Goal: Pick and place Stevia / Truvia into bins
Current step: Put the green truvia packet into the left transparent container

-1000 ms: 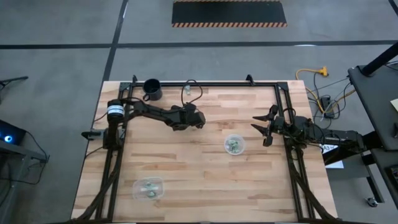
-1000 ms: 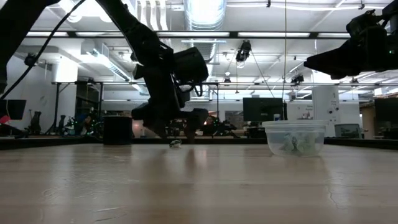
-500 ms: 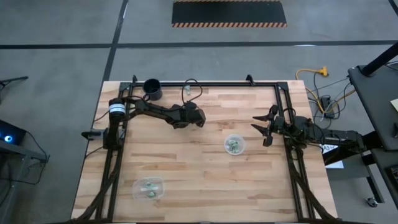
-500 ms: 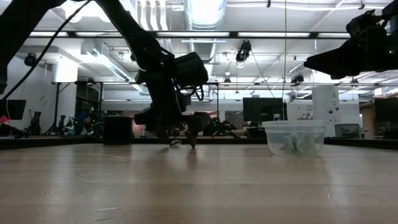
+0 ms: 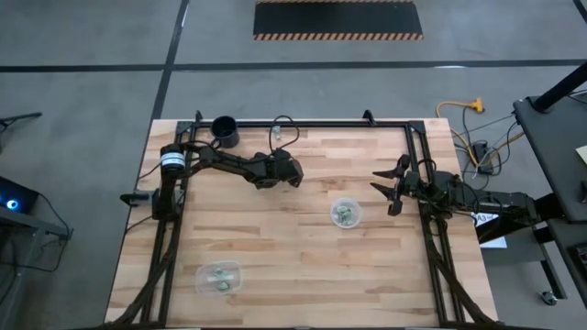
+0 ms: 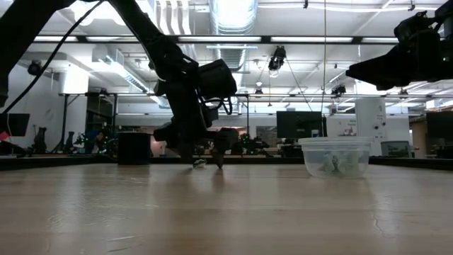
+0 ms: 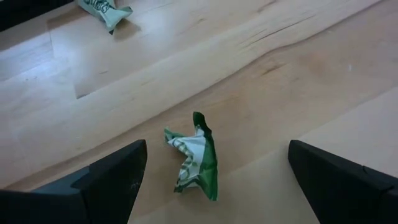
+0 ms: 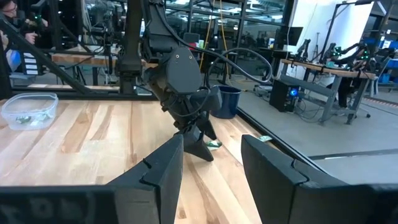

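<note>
Straddling one crumpled Stevia packet (image 7: 194, 157) near the bench's (image 5: 275, 257) far edge: my left claw (image 7: 211, 186), wide open, empty. Next: lower, close.

Pale planked wooden tabletop (image 7: 298, 56): smooth, faintly satin, with fine dark grain cracks. Crumpled green-and-white paper sweetener packet (image 7: 194, 155): creased, slightly glossy print. Second crumpled green-and-white paper packet (image 7: 104, 9): same wrinkled paper. Left tool (image 7: 214, 186): dark, matt, plastic-looking fingers (image 7: 106, 180), faintly scuffed. Right tool (image 8: 211, 171): dark matt fingers (image 8: 158, 168) with a dull sheen. Round clear plastic bowl (image 6: 335, 156): transparent, glossy, lightly clouded. Rounded-rectangular clear plastic tub (image 5: 218, 277): transparent and shiny. Black mug (image 5: 224, 131): dark, matt. Black metal-looking frame rails (image 5: 321, 123) edging tabletop: smooth, dull.
</note>
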Available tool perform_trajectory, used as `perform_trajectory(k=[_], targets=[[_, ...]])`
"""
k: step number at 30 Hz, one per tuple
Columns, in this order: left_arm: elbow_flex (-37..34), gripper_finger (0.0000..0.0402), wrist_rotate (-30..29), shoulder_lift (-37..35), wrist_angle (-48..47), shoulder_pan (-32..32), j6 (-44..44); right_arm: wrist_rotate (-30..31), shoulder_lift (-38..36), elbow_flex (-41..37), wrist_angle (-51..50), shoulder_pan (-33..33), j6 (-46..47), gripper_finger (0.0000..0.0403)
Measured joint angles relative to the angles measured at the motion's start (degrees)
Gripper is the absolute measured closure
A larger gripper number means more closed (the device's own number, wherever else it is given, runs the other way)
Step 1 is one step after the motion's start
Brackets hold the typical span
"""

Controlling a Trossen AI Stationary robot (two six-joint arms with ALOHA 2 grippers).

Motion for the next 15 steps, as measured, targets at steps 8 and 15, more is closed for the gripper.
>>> perform_trajectory(k=[8,15], targets=[[-0.02,0.0053,3.18,0.02,-0.01,0.67,-2.94,-0.01,0.0,0.0,0.0,0.0,0.01,0.025],[0.0,0.017,5.73,0.02,0.38,1.22,-2.9,0.0,0.0,0.0,0.0,0.0,0.01,0.025]])
